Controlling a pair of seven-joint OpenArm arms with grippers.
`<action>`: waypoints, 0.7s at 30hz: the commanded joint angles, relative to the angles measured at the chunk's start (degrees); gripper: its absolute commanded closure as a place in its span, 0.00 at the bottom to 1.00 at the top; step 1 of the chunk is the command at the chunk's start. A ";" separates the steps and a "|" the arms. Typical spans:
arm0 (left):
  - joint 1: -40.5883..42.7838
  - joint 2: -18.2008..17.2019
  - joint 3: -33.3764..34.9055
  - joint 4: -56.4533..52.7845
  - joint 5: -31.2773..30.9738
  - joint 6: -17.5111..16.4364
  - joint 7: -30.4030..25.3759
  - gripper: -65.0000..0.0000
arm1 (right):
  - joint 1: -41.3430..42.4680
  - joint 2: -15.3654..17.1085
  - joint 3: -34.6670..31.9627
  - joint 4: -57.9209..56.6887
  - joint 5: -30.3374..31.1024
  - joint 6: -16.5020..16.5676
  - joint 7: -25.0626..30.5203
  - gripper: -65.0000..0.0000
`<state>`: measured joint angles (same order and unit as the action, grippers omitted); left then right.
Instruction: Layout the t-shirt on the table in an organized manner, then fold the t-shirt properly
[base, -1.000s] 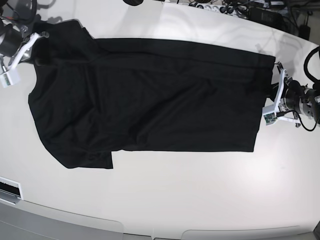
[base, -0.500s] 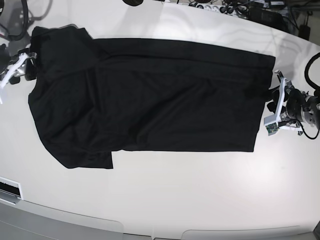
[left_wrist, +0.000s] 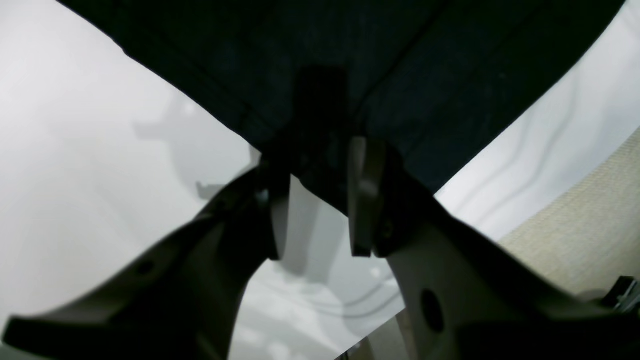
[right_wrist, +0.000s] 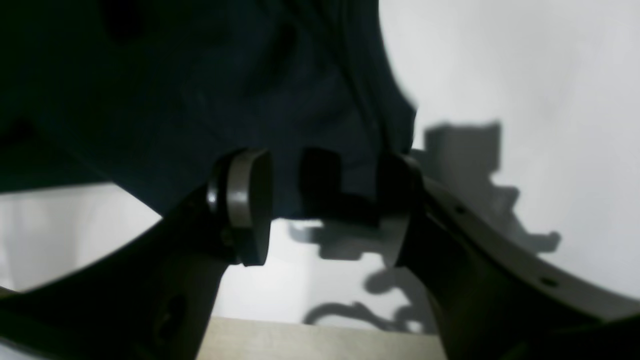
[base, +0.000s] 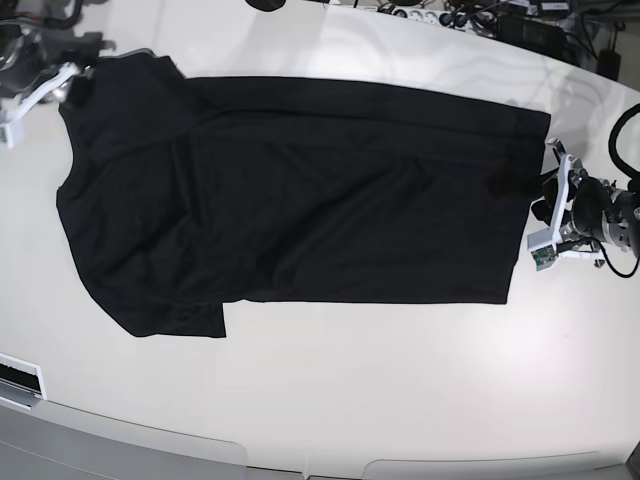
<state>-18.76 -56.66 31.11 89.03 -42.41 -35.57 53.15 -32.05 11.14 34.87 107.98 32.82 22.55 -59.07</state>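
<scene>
1. Through my left wrist camera, my left gripper (left_wrist: 312, 210) stood with its jaws parted, a clear gap between the two pale pads (left_wrist: 364, 195). Nothing was clamped between them, and white table showed through the gap.
2. Just beyond those fingertips lay a corner of the black t-shirt (left_wrist: 350, 60), its hem running diagonally across the top of that view, with the shadow of one finger falling on the cloth.
3. Through my right wrist camera, my right gripper (right_wrist: 320, 205) was spread wide. The shirt's edge lay behind and above the jaws; I could not tell whether the cloth touched the pads.
4. The gripper's hard shadow fell on the table (right_wrist: 525, 65) to the side of it.
5. From the base view, the t-shirt lay flat and spread lengthwise across the glossy white table, hem end by my left gripper, sleeve and shoulder end by my right one.
6. A sleeve stuck out at the near left corner of the shirt.
7. Beyond the far edge of the table, a tangle of cables (base: 470, 18) sat at the top of the view.
</scene>
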 joint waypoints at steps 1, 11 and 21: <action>-1.07 -1.07 -0.70 0.46 -0.52 0.09 -0.37 0.67 | -0.17 -0.37 0.50 0.87 -0.52 -0.55 2.29 0.47; -1.07 1.38 -0.70 0.46 -0.52 0.02 0.46 0.67 | 0.09 -2.51 3.80 -0.35 -10.47 -9.51 7.02 0.47; -1.07 1.42 -0.70 0.46 -0.50 0.02 0.87 0.67 | 3.56 -0.90 7.30 -13.07 0.09 -0.50 7.43 0.47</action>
<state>-18.74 -54.13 31.11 89.03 -42.59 -35.57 54.24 -28.34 9.19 41.74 93.97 32.18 22.02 -52.45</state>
